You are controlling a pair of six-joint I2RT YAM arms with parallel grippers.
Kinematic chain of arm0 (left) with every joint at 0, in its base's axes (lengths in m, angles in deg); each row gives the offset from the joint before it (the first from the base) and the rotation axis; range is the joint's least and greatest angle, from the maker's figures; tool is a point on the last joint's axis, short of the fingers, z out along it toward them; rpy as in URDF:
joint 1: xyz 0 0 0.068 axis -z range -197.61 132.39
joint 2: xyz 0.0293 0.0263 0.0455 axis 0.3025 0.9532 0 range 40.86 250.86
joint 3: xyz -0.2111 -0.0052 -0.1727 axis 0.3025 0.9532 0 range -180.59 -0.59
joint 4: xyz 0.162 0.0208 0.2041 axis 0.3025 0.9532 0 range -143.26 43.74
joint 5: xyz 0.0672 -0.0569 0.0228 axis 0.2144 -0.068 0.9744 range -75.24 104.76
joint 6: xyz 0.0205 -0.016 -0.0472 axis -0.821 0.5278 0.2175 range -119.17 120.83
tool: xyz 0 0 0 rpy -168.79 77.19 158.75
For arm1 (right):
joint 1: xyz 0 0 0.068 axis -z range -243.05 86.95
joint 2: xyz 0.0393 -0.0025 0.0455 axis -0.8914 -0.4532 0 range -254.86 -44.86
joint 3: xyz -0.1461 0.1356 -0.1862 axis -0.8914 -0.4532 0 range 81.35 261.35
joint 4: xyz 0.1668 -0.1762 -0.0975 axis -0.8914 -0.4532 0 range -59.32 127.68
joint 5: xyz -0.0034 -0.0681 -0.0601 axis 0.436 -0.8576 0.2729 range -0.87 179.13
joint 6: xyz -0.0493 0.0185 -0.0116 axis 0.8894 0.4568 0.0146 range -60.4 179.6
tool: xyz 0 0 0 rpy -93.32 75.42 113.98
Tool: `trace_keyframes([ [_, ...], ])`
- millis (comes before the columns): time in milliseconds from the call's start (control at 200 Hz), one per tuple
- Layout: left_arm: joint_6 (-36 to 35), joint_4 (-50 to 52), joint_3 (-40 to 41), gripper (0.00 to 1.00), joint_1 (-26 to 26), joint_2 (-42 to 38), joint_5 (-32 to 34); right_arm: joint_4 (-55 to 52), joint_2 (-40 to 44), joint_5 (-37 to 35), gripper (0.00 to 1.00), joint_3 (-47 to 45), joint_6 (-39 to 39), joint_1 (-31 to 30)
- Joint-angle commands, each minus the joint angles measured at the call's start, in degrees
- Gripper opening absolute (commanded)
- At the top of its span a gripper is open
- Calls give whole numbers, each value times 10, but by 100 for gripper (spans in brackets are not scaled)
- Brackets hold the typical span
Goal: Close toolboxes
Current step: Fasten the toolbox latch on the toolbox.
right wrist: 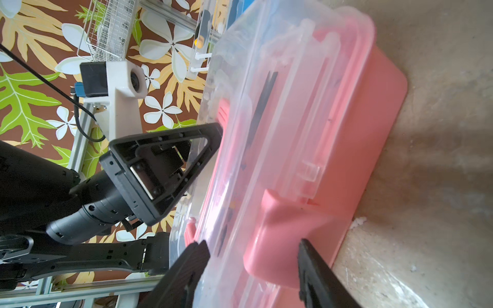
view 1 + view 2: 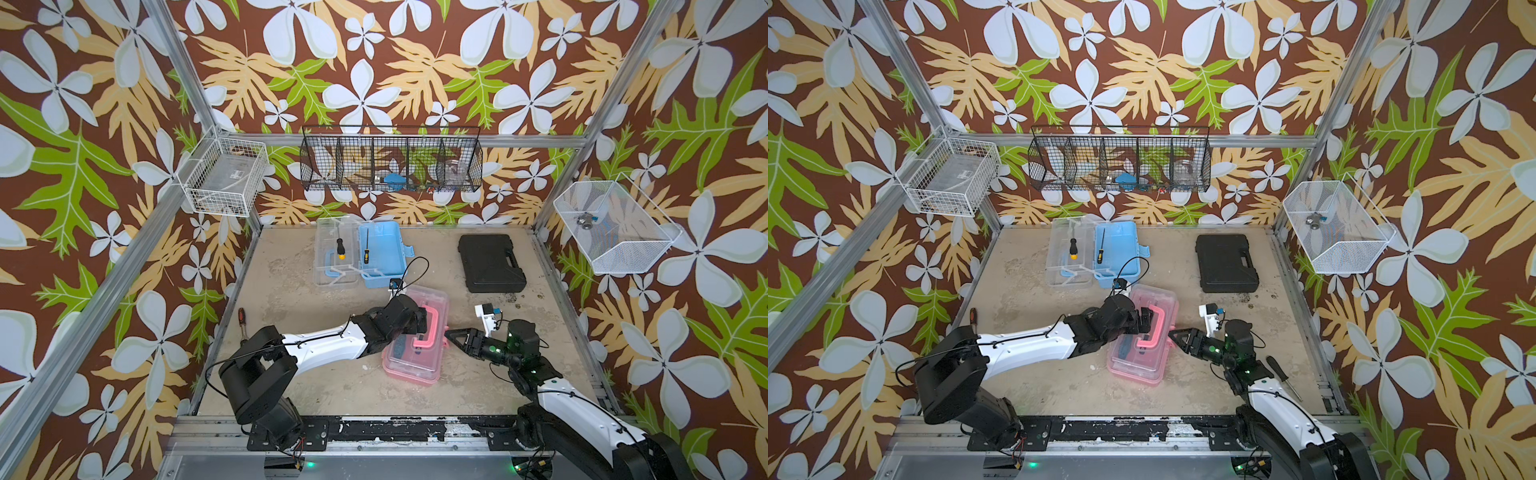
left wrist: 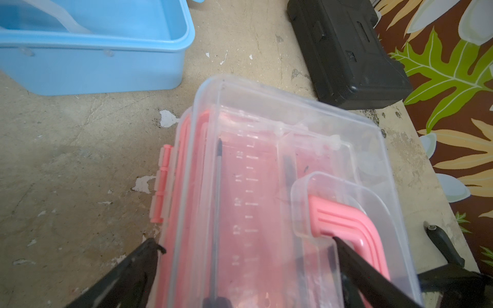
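The left gripper [image 3: 246, 242] jaws gape over the clear rectangular lid [image 3: 346, 149] of the pink toolbox [image 2: 411, 365], while the right gripper [image 1: 253, 242] jaws stand apart astride its smooth latch [image 1: 277, 234].

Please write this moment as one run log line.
pink box: lid down | blue box: open | left claw: open, over lid | right claw: open, around latch

Left arm [image 2: 328, 343] and right arm [image 2: 577, 401] look the same tbh: chunky black joints, glossy white shells, thin black cables [image 2: 417, 258], white camera mount [image 2: 485, 318] at the wrist, plus green lights [image 2: 510, 335] on the right one.
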Motion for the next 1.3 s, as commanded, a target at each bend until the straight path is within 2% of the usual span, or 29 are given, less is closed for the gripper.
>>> trace_keyframes([
  [0, -15, 97, 10, 98, 3, 10, -32, 28, 1, 11, 59, 3, -8, -4],
  [340, -13, 89, 12, 98, 6, 14, -35, 13, 5, 7, 58, 5, -5, -7],
  [991, -7, 76, 15, 96, 7, 15, -49, 77, -26, 3, 56, -37, -23, -11],
  [1296, -6, 68, 14, 95, 9, 16, -59, 141, -65, 3, 55, -62, -33, -11],
])
